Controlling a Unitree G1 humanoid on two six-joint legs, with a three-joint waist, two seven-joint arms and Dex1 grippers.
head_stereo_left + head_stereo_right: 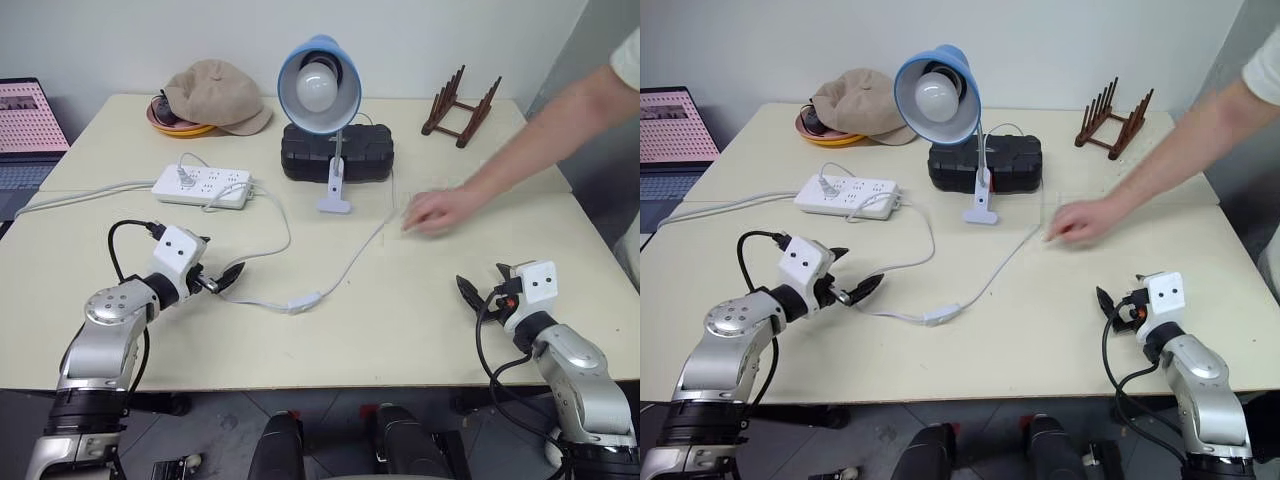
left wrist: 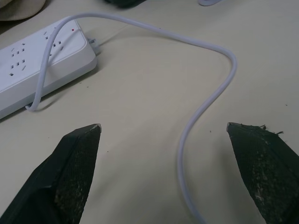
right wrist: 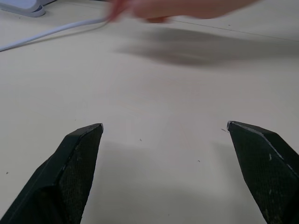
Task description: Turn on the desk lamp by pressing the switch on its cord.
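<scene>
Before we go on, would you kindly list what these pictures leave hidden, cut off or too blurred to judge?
- Orange plate, head views: mostly covered by the beige fabric cap.
- Small white oblong inline switch, head views: too small to read its position.
- Person's hand, right wrist view: blurred and cut by the edge.
- Laptop screen, head views: cut by the edge.

Silver arms, white wrist boxes — black fingers (image 2: pixel 77 172), black cables.
</scene>
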